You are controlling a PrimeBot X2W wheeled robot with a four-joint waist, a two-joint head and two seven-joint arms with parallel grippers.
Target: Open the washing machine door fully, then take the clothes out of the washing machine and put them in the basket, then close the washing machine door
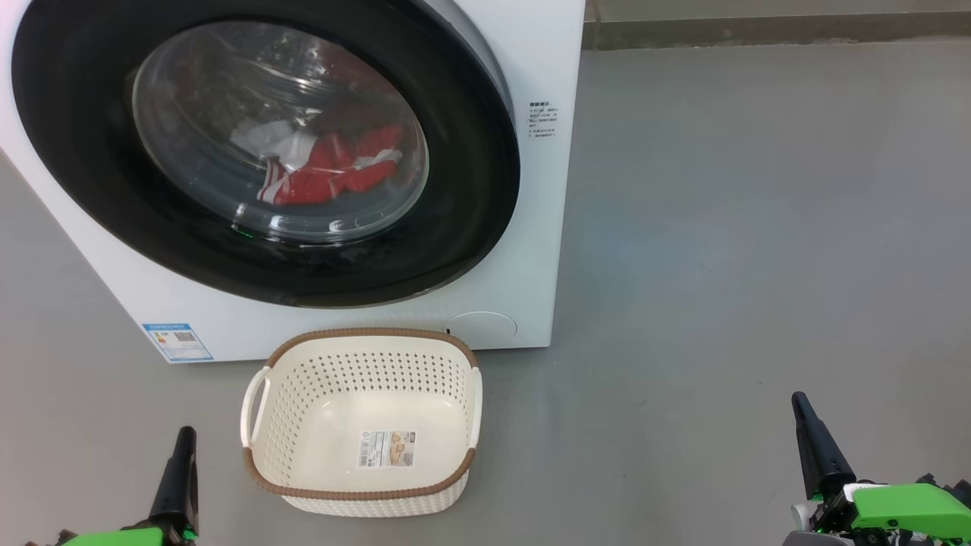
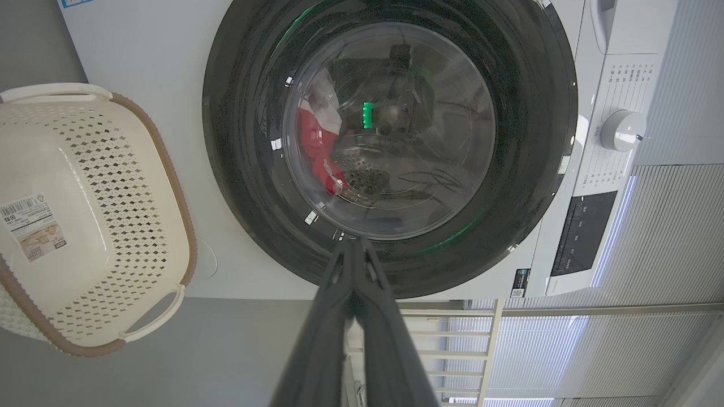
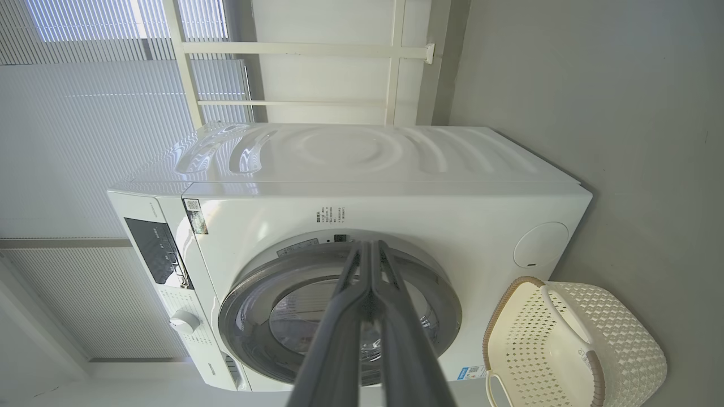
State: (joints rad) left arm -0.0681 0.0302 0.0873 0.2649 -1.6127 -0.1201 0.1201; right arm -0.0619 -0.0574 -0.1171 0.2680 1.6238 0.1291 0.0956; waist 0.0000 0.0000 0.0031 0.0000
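The white washing machine (image 1: 523, 250) stands ahead with its black-rimmed round door (image 1: 91, 174) against the front, slightly ajar at the right edge. Through the glass window the red and white clothes (image 1: 326, 171) lie in the drum; they also show as clothes (image 2: 317, 141) in the left wrist view. The cream basket (image 1: 364, 356) with a brown rim sits on the floor in front of the machine, nothing in it but a paper label. My left gripper (image 1: 184, 434) is shut at the lower left, my right gripper (image 1: 798, 402) shut at the lower right, both holding nothing and well short of the door.
Grey floor (image 1: 758, 227) stretches to the right of the machine up to a wall base (image 1: 758, 30). The control panel and dial (image 2: 622, 130) sit on the machine's upper front. Window blinds (image 3: 85, 113) and a white frame stand behind the machine.
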